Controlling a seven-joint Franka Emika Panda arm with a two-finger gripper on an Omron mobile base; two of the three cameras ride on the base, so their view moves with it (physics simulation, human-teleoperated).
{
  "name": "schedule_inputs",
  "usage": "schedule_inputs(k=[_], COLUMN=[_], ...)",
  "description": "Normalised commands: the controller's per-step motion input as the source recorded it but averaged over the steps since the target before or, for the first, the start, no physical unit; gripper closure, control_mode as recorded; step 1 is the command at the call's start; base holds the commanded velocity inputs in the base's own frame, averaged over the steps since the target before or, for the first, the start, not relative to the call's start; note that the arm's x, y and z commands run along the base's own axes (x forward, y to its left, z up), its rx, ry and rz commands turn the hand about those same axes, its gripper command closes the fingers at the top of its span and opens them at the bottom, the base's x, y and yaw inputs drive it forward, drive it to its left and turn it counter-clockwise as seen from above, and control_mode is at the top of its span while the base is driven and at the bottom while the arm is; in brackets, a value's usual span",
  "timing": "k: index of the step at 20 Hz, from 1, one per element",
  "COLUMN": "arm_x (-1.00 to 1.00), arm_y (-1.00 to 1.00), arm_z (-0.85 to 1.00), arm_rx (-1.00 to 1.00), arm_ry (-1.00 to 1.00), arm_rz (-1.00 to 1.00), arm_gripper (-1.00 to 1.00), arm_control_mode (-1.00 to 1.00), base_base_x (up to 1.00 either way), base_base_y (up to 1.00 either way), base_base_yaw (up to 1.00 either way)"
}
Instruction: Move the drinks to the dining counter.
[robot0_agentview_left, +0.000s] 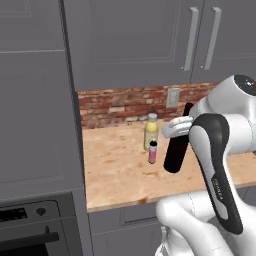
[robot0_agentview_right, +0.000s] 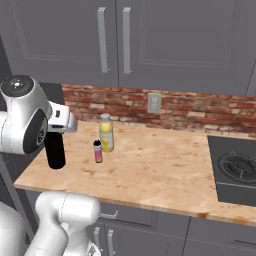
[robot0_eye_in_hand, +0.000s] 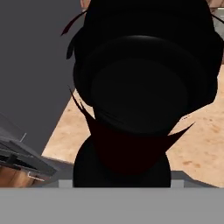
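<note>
Brick-backed wood counter (robot0_agentview_left: 115, 175) filled mid-frame, where the gripper (robot0_agentview_left: 176, 128), jaws half-closed round the black wine bottle (robot0_agentview_left: 176, 150), held it at centre-right; carrying it upright would likely clear the yellow bottle (robot0_agentview_left: 151, 131) and pink bottle (robot0_agentview_left: 152, 151).

Layout about the yellow bottle (robot0_agentview_right: 106, 132) on the wood counter (robot0_agentview_right: 150, 170): small pink bottle (robot0_agentview_right: 98, 151) just before it, wine bottle (robot0_agentview_right: 55, 149) to its left, tilted; wall outlet (robot0_agentview_right: 154, 103) behind right; cooktop (robot0_agentview_right: 235, 170) far right
</note>
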Motion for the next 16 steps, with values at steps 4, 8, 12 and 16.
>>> schedule_inputs(k=[4,8,12,16], arm_x=[-0.56,0.00,0.00,0.00], arm_y=[-0.15,0.00,0.00,0.00], arm_z=[0.41,0.00,0.00,0.00], arm_rx=[0.00,0.00,0.00,0.00], arm_ry=[0.00,0.00,0.00,0.00], arm_rz=[-0.12,0.00,0.00,0.00], arm_gripper=[1.00,1.00,1.00,1.00], arm_control_mode=[-1.00,1.00,1.00,1.00], base_base_x=[0.00,-0.55,-0.50,-0.07], base_base_y=[0.00,-0.44,-0.64,-0.36], base_base_yaw=[0.00,-0.24,-0.50,-0.78])
